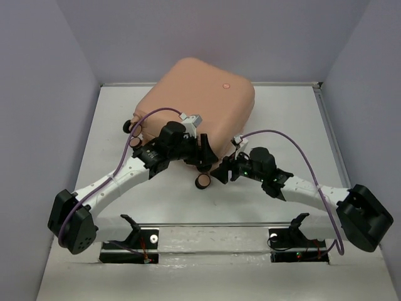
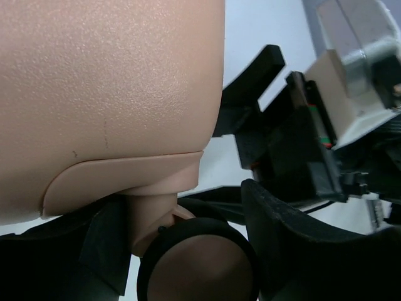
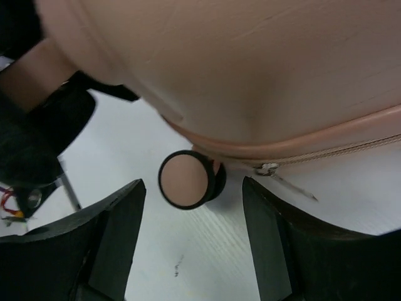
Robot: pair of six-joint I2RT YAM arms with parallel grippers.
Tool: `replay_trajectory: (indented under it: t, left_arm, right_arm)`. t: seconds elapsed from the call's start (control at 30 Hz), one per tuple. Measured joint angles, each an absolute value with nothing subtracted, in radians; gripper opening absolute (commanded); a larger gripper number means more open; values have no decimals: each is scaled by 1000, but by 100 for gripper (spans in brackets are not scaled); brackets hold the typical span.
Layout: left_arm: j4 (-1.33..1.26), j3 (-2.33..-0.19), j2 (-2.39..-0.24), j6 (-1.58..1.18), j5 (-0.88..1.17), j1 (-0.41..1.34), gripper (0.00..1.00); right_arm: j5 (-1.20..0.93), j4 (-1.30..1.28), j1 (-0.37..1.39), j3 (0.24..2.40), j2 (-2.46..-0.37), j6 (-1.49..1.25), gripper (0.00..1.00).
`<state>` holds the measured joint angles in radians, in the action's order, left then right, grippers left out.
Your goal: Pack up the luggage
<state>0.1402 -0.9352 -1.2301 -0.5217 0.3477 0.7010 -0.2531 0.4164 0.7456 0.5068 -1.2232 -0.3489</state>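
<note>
The luggage (image 1: pixel 200 100) is a salmon-pink hard-shell suitcase lying closed at the table's middle back. Its shell fills the left wrist view (image 2: pixel 106 94) and the top of the right wrist view (image 3: pixel 250 69). My left gripper (image 1: pixel 202 158) is at its near corner, closed on an upper caster wheel (image 2: pixel 200 266); in the left wrist view the gripper (image 2: pixel 182 200) is close under the shell. My right gripper (image 1: pixel 224 170) is open and empty. In the right wrist view the gripper (image 3: pixel 193 188) faces the lower caster wheel (image 3: pixel 185 180), beside the zip pull (image 3: pixel 269 168).
Two more caster wheels (image 1: pixel 130 128) stick out at the suitcase's left corner. Grey walls close in the white table (image 1: pixel 94 157) on three sides. Black arm mounts (image 1: pixel 139 238) stand at the near edge. The two grippers are close together.
</note>
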Motion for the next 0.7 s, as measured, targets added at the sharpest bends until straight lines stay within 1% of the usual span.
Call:
replay_trajectory:
  t: [0.13,0.2,0.27,0.5,0.7]
  left_arm:
    - [89,-935,-1253,-595,366,719,6]
    - [86,-935,-1253,-608,368,718,6]
    - [79,-931,-1253,-612,368,718,6]
    - [69,-924,-1247,-614,368,718,6]
    - [59,-919,-1247,-616,370,718,6]
  right_arm:
    - [-252,464,667,483,-1257,-324,69]
    - [-251,500,609,440,-1249,-323,65]
    - [-237,506,567,401,-1229,-320,64]
    - [-266,523,545,345,-1168,-307,65]
    - [-382,537,537,401,-1282,-280,65]
